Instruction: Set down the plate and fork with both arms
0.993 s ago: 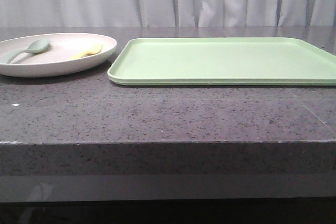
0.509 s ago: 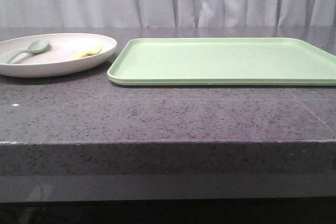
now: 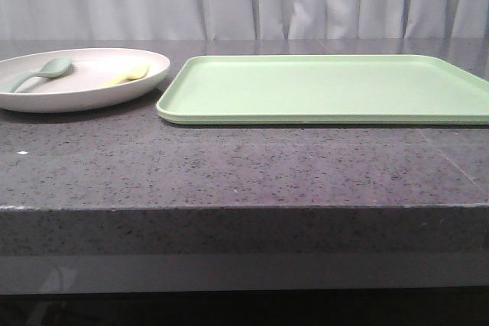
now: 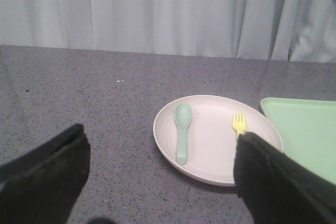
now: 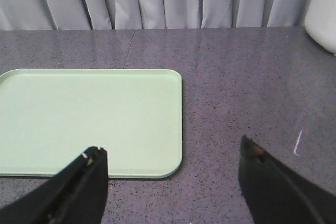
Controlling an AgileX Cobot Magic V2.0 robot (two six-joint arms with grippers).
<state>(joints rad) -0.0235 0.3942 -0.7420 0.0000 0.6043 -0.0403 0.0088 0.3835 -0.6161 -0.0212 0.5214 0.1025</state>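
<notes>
Pre-grasp: both tools gaping, empty. Plate (image 4: 210, 145) w/ fork (image 4: 239, 124) beside tray (image 3: 328, 88). Next: L grabs plate rim.

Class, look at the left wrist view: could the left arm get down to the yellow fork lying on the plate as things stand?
Probably yes. The left gripper is open, and the fork lies uncovered on the plate, apart from the spoon.

I see open bench (image 3: 229, 166) before the plate (image 3: 84, 93) and tray (image 3: 328, 89); a spoon (image 3: 34, 72) lies well apart from the fork (image 3: 126, 75), leaving room between.
</notes>
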